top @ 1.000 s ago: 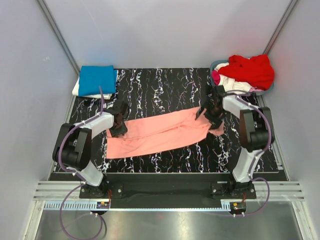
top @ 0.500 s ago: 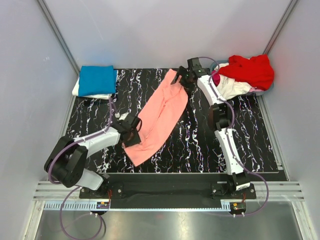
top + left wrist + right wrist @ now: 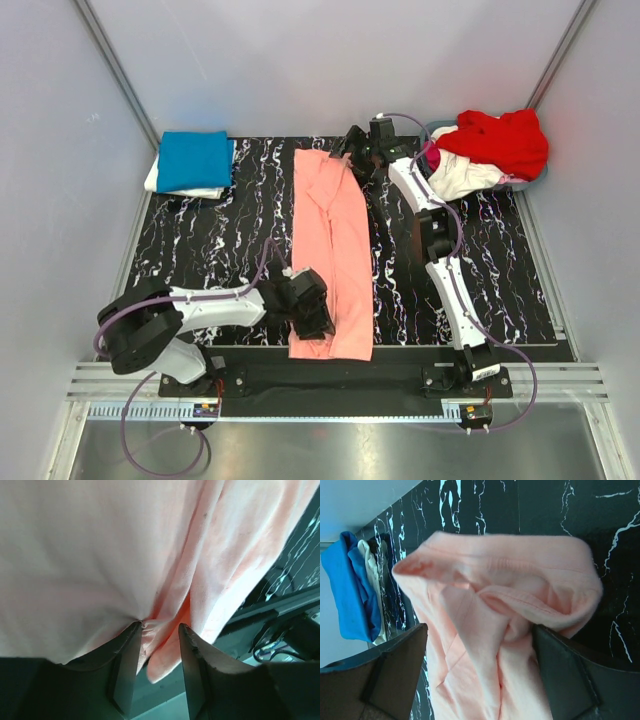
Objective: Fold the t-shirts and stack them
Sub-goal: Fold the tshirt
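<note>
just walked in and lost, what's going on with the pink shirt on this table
Two robot arms have a pink shirt stretched lengthwise on the table. The left end effector pinches its near end. The right end effector is open, its fingers either side of the far end. A folded blue shirt sits far left and a red shirt is heaped far right.

salmon-pink t-shirt (image 3: 330,240) long narrow strip, stretched near-to-far
</note>
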Available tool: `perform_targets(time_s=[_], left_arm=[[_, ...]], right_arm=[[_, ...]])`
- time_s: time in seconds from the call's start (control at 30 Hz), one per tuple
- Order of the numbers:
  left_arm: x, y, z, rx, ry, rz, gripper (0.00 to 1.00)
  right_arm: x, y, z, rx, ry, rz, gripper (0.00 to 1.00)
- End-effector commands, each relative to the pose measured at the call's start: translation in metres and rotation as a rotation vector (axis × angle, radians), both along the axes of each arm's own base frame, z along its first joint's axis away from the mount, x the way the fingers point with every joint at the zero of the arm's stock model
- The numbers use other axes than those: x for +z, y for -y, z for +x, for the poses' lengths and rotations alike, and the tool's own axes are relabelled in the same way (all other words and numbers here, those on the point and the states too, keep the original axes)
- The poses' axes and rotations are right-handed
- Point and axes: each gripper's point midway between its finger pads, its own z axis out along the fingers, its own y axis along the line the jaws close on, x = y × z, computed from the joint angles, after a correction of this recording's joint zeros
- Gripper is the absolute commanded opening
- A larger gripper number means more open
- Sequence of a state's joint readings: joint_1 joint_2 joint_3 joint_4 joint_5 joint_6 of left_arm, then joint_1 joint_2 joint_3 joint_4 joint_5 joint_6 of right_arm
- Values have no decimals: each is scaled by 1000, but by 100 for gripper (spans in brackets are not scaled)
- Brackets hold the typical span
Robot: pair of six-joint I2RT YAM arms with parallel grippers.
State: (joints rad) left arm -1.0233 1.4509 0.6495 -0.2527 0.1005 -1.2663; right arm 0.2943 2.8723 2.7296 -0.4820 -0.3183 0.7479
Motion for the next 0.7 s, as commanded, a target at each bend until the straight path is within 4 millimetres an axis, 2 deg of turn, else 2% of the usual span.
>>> perform_targets(time_s=[0.0,0.03,0.07,0.1,0.13,0.2,0.23,0.3,0.33,0.4,0.43,0.5,0.53,0.6,0.63,0.67], left_arm=[[-4,-26,-31,18,-112,125,43],[6,-31,-39,8,-110,136,44],[14,-32,-38,20,-89,136,45],[30,-26,-35,21,-56,114,47],[46,-32,-43,18,-40,118,49],[67,-36,-36,41,33,127,54],[85,-40,-38,41,56,129,57],[99,-48,-30,68,119,153,64],[105,-56,-30,73,135,173,66],[104,-70,-24,94,167,225,67],[106,-73,-23,101,179,232,67],[104,-78,-20,106,196,251,66],[102,-81,-20,106,201,260,65],[93,-89,-20,109,211,294,63],[91,-94,-19,122,216,301,62],[81,-102,-21,125,211,327,61]], right_arm=[[-57,14,-6,-40,-86,-79,93],[-54,14,-5,-38,-72,-85,93],[-47,15,-3,-37,-56,-92,94],[-43,17,0,-32,-37,-101,95],[-30,18,2,-31,-13,-98,96],[-14,19,6,-23,21,-99,98],[4,21,8,-22,50,-94,99],[25,25,9,-18,79,-95,100],[46,30,9,-21,101,-91,100],[69,37,5,-21,120,-97,100],[93,41,0,-19,143,-98,100],[114,50,-10,-7,156,-135,99],[141,55,-22,-10,172,-149,100],[152,67,-46,-15,130,-204,100],[163,77,-71,-30,95,-223,100],[164,83,-91,-32,54,-232,100]])
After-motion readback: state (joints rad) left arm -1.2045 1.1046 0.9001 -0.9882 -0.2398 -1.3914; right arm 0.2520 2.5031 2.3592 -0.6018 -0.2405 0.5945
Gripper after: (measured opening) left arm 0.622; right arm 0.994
